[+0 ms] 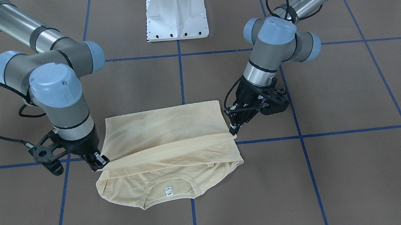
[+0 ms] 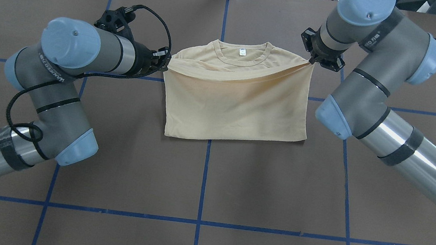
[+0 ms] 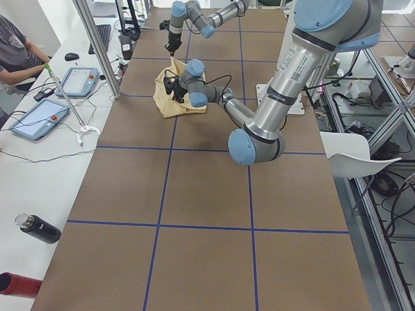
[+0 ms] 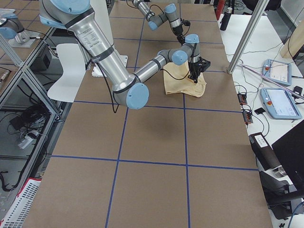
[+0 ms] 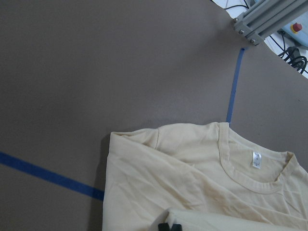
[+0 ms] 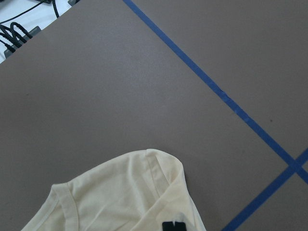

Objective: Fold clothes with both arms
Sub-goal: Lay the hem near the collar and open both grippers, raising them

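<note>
With left pincer (image 2: 165, 62) and right pincer (image 2: 312, 61) each clamped on a corner of the lifted edge of the T-shirt (image 2: 236, 108), mid-desk (image 2: 211, 180), carry both evenly toward the far collar (image 2: 225, 59), edge taut, left corner level with right, then lower flat before releasing.

Shirt (image 1: 166, 129) is pale cream-yellow, plain on the side showing, tiny white label (image 1: 168, 190) at the neck. Bench (image 1: 343, 92) is brown with a blue tape grid. Left arm (image 1: 276, 40) and right arm (image 1: 61, 97): grey and silver, light-blue caps. Left gripper (image 1: 232, 130) and right gripper (image 1: 99, 161): black.
</note>
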